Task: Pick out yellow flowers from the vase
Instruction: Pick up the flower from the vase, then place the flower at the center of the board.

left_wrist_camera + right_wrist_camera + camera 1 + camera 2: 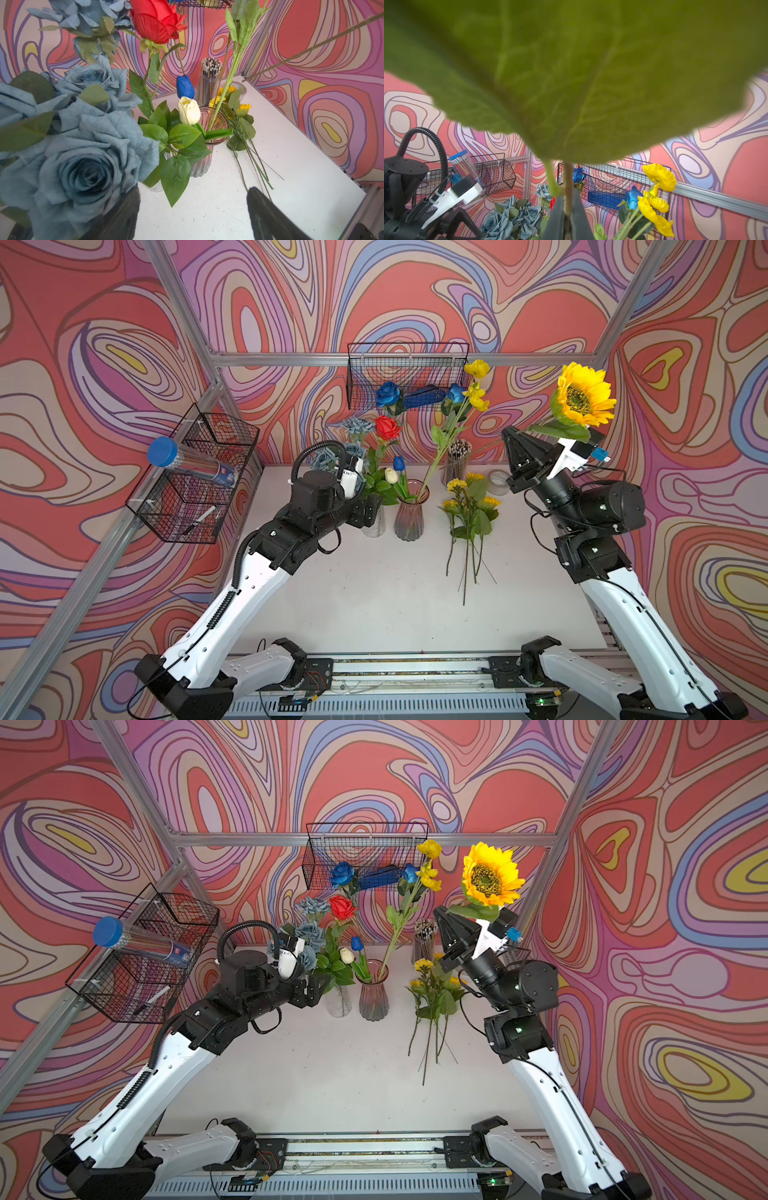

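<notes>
Yellow flowers in three places. Big sunflower [584, 396] aloft, well clear of the ribbed vase [409, 518], clamped high on its stem by the right pincer [568, 204], closed narrow around it. Small bunch of yellow heads [469, 497] already flat on the desk [374, 593], just beside the vase, stems fanned toward the front edge. One tall yellow spray [477, 381] not yet taken from the vase, leaning toward the right arm's side, in company with a white tulip [390, 475] and a blue tulip [399, 463].

Judged mid-carry: sunflower out, not yet laid down. Next, probably: swing across and down to the bunch, lower to desk level, part the jaws. After that, back for the spray, gripping above the rim and drawing straight up so as not to tip the glass. Left pincer [193, 190] spread wide and empty, close by the blue-grey roses [87, 172] and a clear second vase [374, 530].

Fabric petals: ruffled and crumpled on the spray, flat and pointed round the sunflower's dark seeded disc. Thin, stiff green stems, wiry at the ends. Broad veined leaf [571, 72] blanketing most of the right wrist view. Pink-tinted fluted glass, narrow-waisted, likely light and easy to topple.
</notes>
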Controlling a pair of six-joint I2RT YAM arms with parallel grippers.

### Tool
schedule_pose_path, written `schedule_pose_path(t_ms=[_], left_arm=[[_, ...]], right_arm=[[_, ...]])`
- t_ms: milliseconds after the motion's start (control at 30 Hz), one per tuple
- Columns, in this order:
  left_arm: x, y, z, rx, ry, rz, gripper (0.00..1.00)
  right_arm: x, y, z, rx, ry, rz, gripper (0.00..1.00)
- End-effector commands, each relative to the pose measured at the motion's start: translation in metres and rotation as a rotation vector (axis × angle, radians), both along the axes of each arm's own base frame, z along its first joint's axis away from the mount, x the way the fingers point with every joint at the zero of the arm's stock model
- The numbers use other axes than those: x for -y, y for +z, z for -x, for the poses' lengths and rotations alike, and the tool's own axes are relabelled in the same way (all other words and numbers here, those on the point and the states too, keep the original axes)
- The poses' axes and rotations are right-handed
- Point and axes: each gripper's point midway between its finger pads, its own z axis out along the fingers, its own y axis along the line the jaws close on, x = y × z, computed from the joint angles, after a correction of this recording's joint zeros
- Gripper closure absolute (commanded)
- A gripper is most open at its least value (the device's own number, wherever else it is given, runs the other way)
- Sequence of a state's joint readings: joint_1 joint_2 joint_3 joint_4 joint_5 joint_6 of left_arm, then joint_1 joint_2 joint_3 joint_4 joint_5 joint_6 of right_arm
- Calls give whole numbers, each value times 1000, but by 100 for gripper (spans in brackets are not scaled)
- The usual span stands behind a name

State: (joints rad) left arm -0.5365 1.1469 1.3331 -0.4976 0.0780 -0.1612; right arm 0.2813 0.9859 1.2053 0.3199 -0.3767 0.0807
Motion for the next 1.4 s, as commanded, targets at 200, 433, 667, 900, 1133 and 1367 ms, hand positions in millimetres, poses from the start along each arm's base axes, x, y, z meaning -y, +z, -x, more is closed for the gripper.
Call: schedule_pose_path(t_ms=[200, 433, 667, 900, 1133, 1367], left_arm=[[15, 23, 11, 58, -110, 85, 18], [23, 27, 8, 52, -135, 111, 18], [26, 29, 5, 50, -139, 117, 18], [27, 26, 4, 39, -140, 120, 18], [28, 23, 4, 36, -142, 117, 18], [31, 23, 2, 35, -151, 122, 18]], right_arm=[[43, -17, -3, -136, -252, -29, 100], [87, -64, -32, -347, -542, -38, 100], [85, -115, -65, -581, -589, 41, 100], [76, -152, -85, -729, -565, 111, 100], [76, -168, -96, -813, -550, 127, 100], [78, -187, -109, -936, -493, 129, 100]])
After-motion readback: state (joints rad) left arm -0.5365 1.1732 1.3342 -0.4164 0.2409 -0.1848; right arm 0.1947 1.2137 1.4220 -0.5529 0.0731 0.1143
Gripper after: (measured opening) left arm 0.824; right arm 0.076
